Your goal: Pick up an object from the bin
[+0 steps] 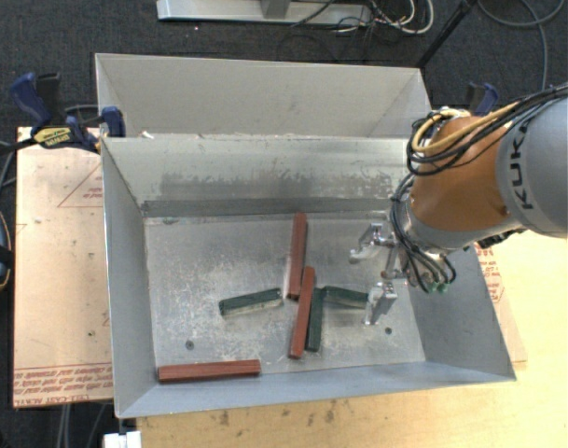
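Grey metal bin (125,278) with sloped walls and a scuffed floor, standing on light tan boards; contents are six loose bars, thinly spread. Item one: gripper (375,276), carried in from the right on an orange-covered arm (461,194), low over the right part of the bin floor, jaws apart, nothing seen between them. Item two: short green bar (344,296), lying flat and crosswise, its right end just beside the finger toward the bin's front (380,306) and not between the two; the nearest candidate for picking. Item three: upright green bar (314,325), lengthwise, touching the side of the lower brown bar (303,313). Item four: upper brown bar (297,250), lengthwise, its near end meeting the lower one's top. Item five: left green bar (250,301), flat, left of the brown pair. Item six: front brown bar (209,371), alone along the front wall, well apart from the gripper. Status, as judged: gripper down near floor level, no grasp, no lift; closing on a bar and raising it clear are not yet done.
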{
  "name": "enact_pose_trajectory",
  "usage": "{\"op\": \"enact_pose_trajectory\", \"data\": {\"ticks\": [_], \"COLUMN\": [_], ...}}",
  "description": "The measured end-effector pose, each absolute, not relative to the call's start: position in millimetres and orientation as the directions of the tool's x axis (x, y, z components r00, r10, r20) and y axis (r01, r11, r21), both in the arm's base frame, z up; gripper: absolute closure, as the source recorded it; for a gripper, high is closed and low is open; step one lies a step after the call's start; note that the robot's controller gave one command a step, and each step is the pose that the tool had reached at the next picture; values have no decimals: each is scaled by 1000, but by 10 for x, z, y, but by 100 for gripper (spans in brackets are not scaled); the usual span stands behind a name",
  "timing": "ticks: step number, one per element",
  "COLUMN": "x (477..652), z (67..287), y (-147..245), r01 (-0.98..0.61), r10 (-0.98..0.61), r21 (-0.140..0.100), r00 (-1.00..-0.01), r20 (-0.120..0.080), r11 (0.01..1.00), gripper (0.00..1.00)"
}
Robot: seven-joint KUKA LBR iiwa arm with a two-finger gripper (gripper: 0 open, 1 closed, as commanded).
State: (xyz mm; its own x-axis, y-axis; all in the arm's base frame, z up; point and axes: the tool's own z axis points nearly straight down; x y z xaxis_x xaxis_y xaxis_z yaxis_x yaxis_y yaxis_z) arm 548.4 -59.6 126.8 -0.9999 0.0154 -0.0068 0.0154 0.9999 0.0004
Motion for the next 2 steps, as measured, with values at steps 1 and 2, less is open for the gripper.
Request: {"op": "enact_pose_trajectory", "data": {"ticks": [1, 2], "x": [5992, 5992], "z": [787, 787], "y": [-472, -472], "r01": [-30, -31], "r10": [-30, -31], "r21": [-1, -2], "r00": [-999, -999], "r20": [-18, -18], "r11": [1000, 1000], "gripper": [100, 100]}}
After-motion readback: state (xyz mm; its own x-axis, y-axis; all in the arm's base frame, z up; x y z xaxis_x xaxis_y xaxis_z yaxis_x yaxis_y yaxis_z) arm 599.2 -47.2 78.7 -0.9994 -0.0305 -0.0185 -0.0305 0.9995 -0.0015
